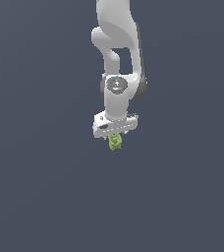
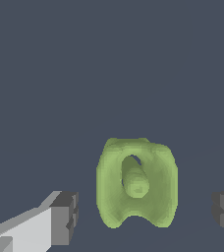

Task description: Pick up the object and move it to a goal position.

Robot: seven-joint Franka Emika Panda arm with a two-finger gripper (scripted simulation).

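Between the fingertips: lime-green lumpy blob [image 2: 136,183], knobby, w/ a hollow and a stub in its middle; it sits in the gap, not touching either pad.
Gripper [image 2: 144,210]: jaws apart, one dark pad [image 2: 65,216] on each side of the blob, clear space showing both sides.
Exterior view: white Panda arm [image 1: 116,59] points straight down, hand directly over the blob [image 1: 115,141], which peeks out just below the hand.
Blob vs tool: narrower than the jaw opening, roughly centred, maybe slightly nearer one pad; can't tell if it rests on the dark floor [image 1: 35,197] or how low the tips reach.
Step in hand (my read): closing on the blob, pre-lift.
Doing it well: keep the hand vertical, get the pads level w/ the blob's widest part, close slowly so the knobs don't twist it out; squeeze across the flatter flanks, not the protrusions. Lift only once both pads bite.
Goal position: no marker visible in either view.
Count: 1 arm, 1 gripper w/ 2 pads, 1 blob.
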